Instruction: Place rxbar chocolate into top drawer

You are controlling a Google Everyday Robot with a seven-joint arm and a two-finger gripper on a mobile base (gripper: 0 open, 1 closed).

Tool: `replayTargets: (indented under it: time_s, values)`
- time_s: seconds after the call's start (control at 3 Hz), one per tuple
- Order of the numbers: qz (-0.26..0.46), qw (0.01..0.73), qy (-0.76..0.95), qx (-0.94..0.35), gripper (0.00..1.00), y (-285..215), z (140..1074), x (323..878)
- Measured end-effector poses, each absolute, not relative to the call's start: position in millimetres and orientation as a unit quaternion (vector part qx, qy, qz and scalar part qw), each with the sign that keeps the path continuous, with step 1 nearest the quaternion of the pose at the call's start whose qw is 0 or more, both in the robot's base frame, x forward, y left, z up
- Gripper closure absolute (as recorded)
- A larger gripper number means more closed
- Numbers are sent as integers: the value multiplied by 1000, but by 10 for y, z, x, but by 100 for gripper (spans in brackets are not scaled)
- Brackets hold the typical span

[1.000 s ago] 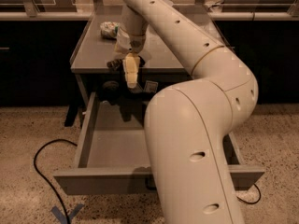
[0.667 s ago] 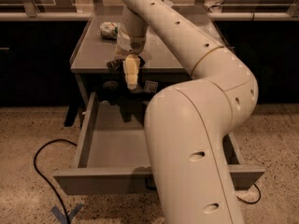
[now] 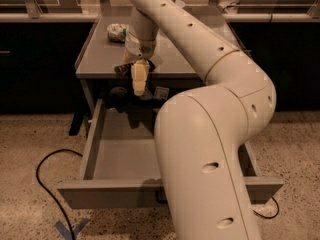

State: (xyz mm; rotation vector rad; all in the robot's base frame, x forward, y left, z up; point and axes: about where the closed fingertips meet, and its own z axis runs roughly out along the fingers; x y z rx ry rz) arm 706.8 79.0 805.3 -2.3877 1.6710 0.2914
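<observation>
My gripper [image 3: 139, 78] hangs at the front edge of the grey table [image 3: 100, 59], just above the back of the open top drawer [image 3: 122, 151]. It is closing on the rxbar chocolate [image 3: 122, 69], a dark flat bar that sticks out to either side of the pale fingers [image 3: 140, 81]. The drawer is pulled far out, and its grey front panel [image 3: 107, 194] faces the camera. My arm covers the drawer's right half and its handle.
A white-and-green wrinkled packet [image 3: 117, 31] lies at the back left of the table top. A black cable [image 3: 44, 181] loops over the speckled floor left of the drawer, with blue tape [image 3: 70, 229] near it. Dark cabinets stand on both sides.
</observation>
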Motion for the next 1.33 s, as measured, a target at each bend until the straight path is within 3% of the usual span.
replayTargets:
  time_s: [1.0, 1.33]
  values:
    - [99, 106, 567, -811, 89, 790, 8140, 7068]
    - [99, 106, 567, -811, 100, 788, 8194, 7067]
